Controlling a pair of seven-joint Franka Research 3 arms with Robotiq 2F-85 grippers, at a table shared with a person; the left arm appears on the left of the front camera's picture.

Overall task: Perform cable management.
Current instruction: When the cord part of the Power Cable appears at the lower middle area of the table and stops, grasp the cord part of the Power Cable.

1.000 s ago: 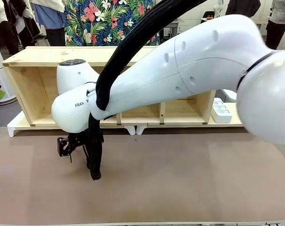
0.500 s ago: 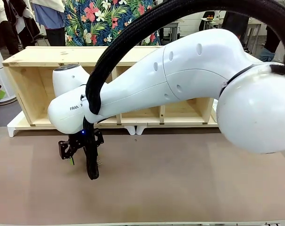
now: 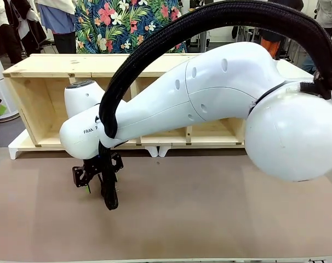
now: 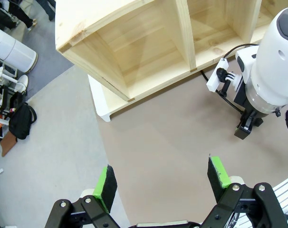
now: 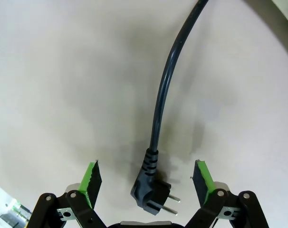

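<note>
The left gripper [image 4: 162,178] is seen with its jaws spread wide and nothing held between them. To the left of these jaws the edge of the brown table [image 4: 158,128] is met, with grey floor [image 4: 49,142] beyond it. Straight ahead of the jaws a broad stretch of bare tabletop is left free, bounded farther on by the front edge of a wooden shelf unit [image 4: 134,47] with open compartments. Ahead and to the right of the jaws, the wrist of the right arm [image 4: 277,61] is lowered over the table, well apart from the left fingers. The right gripper [image 5: 148,181] is likewise held wide open, pointed down at the tabletop. The plug [image 5: 146,187] of the cable [image 5: 158,109] is found lying flat between its jaws, close to the gripper's base, with its two pins turned toward the right pad [image 5: 203,179]. Clear gaps are kept between the plug and the pads on both sides. From the plug the black cord is led straight ahead of the jaws, then curved off to the right, where it is cut by the upper edge of the view. Bare table is seen on either side of the cord.
</note>
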